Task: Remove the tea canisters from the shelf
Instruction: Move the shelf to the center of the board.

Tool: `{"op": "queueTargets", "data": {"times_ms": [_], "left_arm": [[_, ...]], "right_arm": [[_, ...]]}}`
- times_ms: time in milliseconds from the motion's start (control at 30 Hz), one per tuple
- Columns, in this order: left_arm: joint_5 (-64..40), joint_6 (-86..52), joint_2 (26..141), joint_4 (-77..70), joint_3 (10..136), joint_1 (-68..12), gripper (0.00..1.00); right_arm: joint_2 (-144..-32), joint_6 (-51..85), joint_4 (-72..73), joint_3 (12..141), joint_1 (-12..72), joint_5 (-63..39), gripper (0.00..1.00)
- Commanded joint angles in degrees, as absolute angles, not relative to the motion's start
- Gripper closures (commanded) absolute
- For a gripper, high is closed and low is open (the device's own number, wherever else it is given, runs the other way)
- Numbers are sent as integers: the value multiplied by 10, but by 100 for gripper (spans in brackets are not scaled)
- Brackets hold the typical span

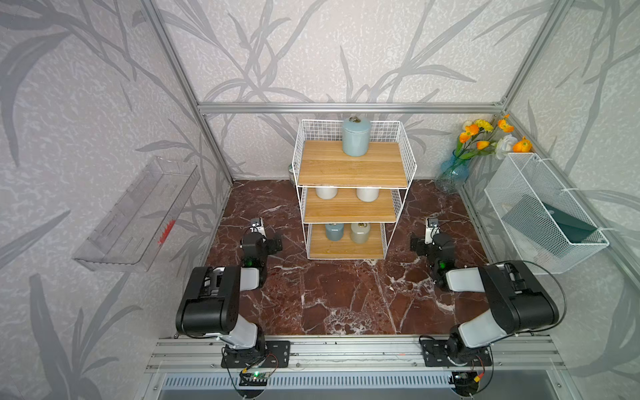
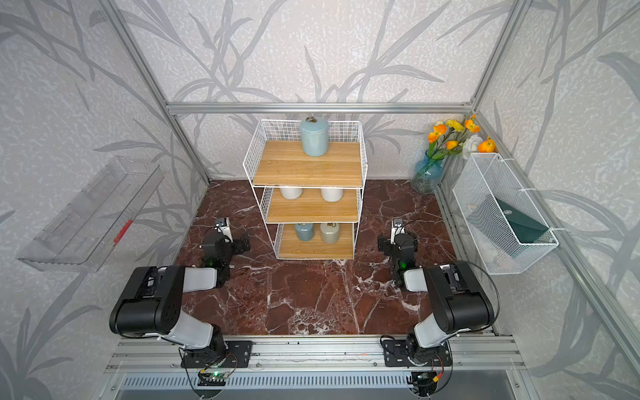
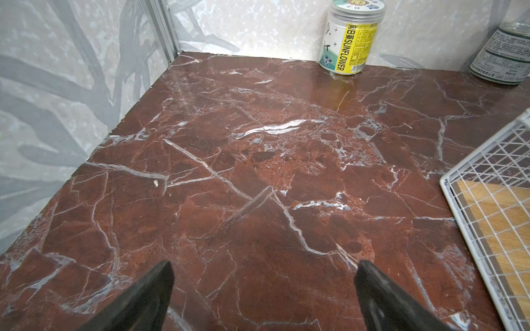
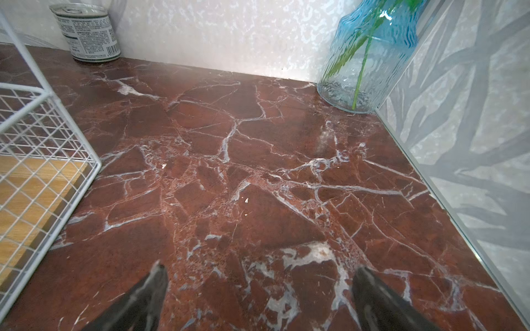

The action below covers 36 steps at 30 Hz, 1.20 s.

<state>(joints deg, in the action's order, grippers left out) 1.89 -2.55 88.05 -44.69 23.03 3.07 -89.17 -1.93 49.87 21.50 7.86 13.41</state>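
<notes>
Top views both showed all five tea canisters on the shelf, none removed; my left gripper and right gripper hung spread and empty beside that shelf.

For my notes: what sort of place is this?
Likely a staged home corner in a robot test cell: leaf wallpaper on an aluminium frame, a marble-look tabletop bearing the shelf, and two robot arms.
</notes>
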Motion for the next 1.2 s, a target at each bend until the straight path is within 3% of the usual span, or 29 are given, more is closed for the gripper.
{"op": "queueTargets", "data": {"times_ms": [0, 867, 900, 933, 1000, 1033, 1100, 1167], "left_arm": [[26, -24, 873, -460, 235, 28, 0], [20, -30, 872, -462, 234, 34, 0], [24, -30, 870, -473, 232, 34, 5], [33, -30, 853, -480, 229, 34, 6], [56, -46, 760, -309, 273, 33, 8], [74, -72, 701, -225, 297, 33, 7], [71, -105, 596, -157, 315, 34, 1], [47, -140, 496, -111, 327, 35, 0]], "right_arm": [[-882, -16, 500, 223, 76, 132, 1], [-882, -14, 497, 224, 76, 134, 1], [-882, -14, 497, 223, 76, 134, 1], [-881, -15, 504, 222, 76, 134, 1], [-853, -19, 493, 225, 76, 141, 1], [-823, -18, 445, 234, 76, 142, 1], [-737, 14, 332, 261, 76, 177, 1], [-647, 85, 203, 304, 56, 166, 1]]}}
